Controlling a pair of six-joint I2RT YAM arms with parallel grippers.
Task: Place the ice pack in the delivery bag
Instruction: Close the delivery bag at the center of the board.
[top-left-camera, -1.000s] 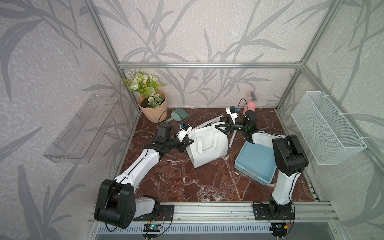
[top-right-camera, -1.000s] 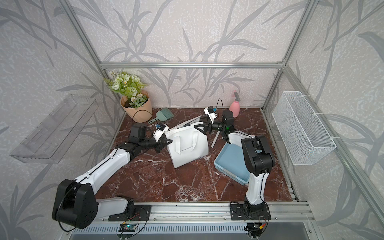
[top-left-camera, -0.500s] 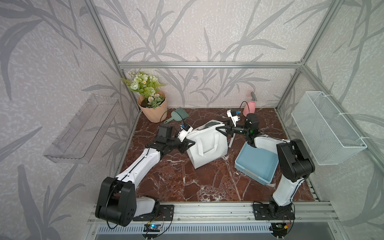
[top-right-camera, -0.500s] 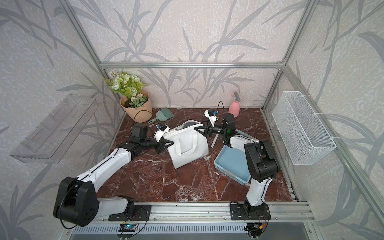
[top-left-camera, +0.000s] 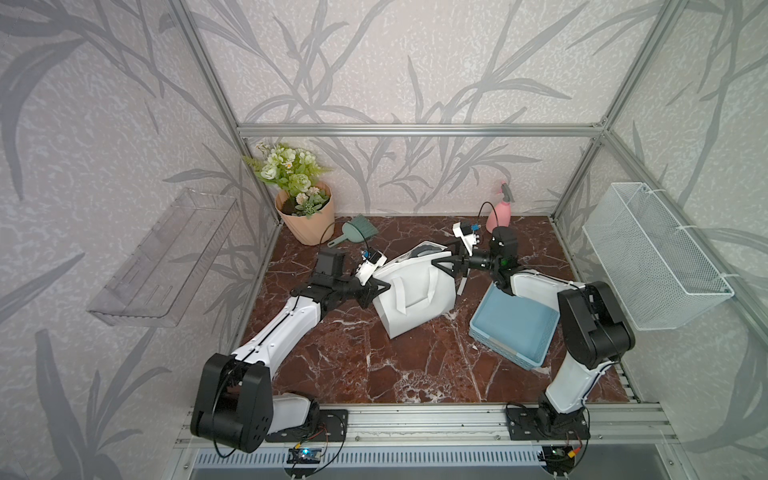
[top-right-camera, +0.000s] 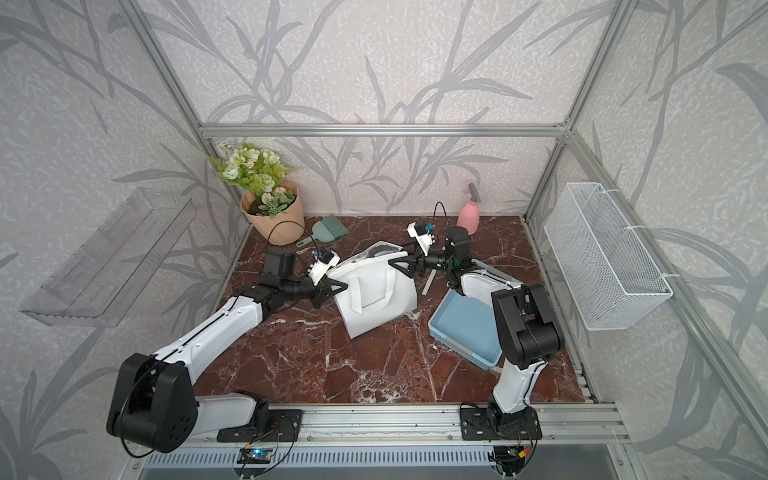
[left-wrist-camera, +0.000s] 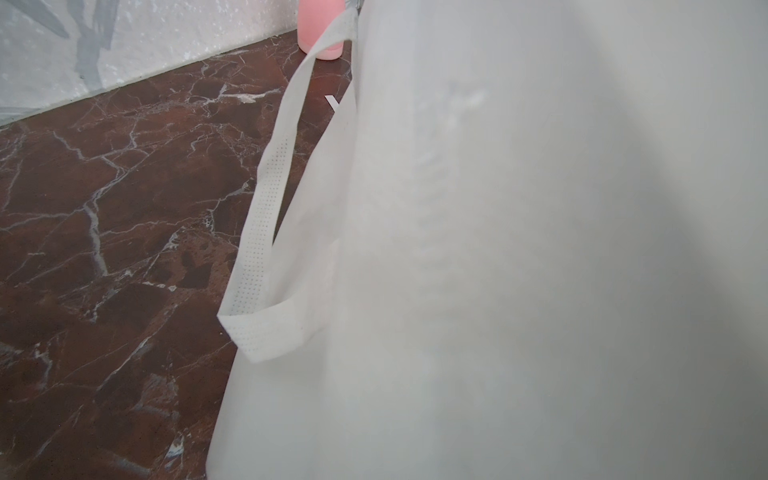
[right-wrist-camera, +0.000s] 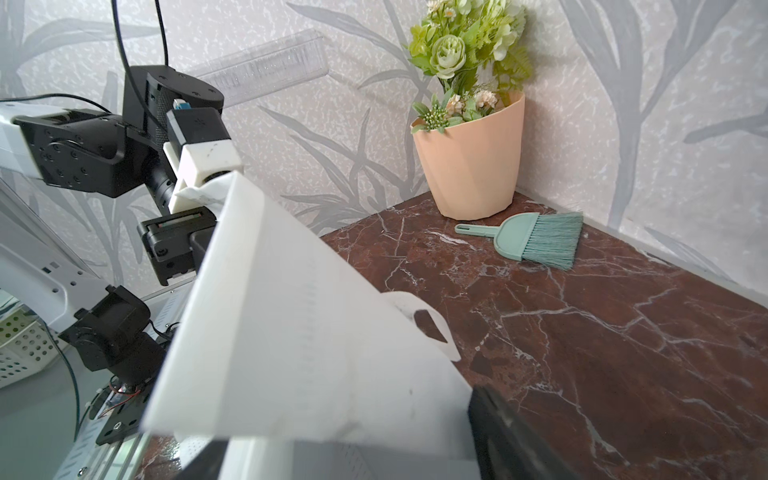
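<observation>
at the middle of the bench (top-left-camera: 353, 365), the bag (top-left-camera: 415, 299) stands tilted between the two arms. its mouth is turned toward the back wall and a loop handle (top-left-camera: 411, 286) hangs down its near face. the left arm lies low, stretched from the front rail with the forearm nearly level. its hand (top-left-camera: 381, 286) meets the bag's upper corner on that side, clamped tight on the rim, where white fabric bunches in the right wrist view. the left wrist view is almost filled by the bag's white wall. the right arm rises from the rail, folds at the elbow above the tray (top-left-camera: 515, 332) and reaches back toward the centre. its hand (top-left-camera: 442, 265) sits at the bag's other upper corner, jaws spread wide astride the top edge. whether they press the fabric cannot be told. in the right wrist view one dark finger (right-wrist-camera: 507, 432) shows beside a white panel of the bag.

a grey patch (top-left-camera: 424, 250) shows in the bag's mouth; whether it is lining or the ice pack cannot be told. the blue tray lies just beside the bag, partly under the right forearm, with a white strip (top-left-camera: 461, 286) on the bench between them. a flower pot (top-left-camera: 307, 220) stands in the back corner on the left arm's side, a green brush (top-left-camera: 358, 227) beside it. a pink spray bottle (top-left-camera: 500, 210) stands by the back wall behind the right hand.

the bench is dark red marble with white veins. the walls are pale with grey leaf shapes, framed in aluminium. a clear shelf (top-left-camera: 166, 257) hangs on one side wall and a wire basket (top-left-camera: 652, 262) on the other.
</observation>
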